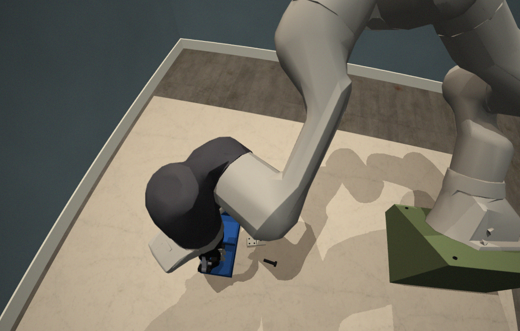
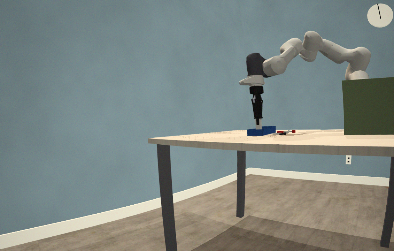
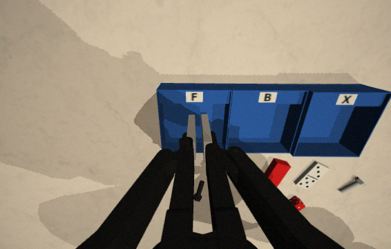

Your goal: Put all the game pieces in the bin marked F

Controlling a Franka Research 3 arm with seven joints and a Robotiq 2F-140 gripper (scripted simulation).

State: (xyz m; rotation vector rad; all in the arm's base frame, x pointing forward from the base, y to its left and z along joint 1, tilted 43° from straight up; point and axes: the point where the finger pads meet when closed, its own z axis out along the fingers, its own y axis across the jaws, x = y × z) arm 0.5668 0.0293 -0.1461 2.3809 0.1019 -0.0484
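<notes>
A blue row of three bins marked F, B and X stands on the table. My gripper is shut, with only a thin gap between the pads and nothing visible in it. Its tips reach down into bin F. In front of the bins lie a white domino, a red block and a small red die. The top view shows one domino beside the bins; my arm hides the other pieces there.
A black bolt lies on the table under my fingers, in front of bin F. A silver bolt lies right of the domino. The arm's green base block stands at the table's right side.
</notes>
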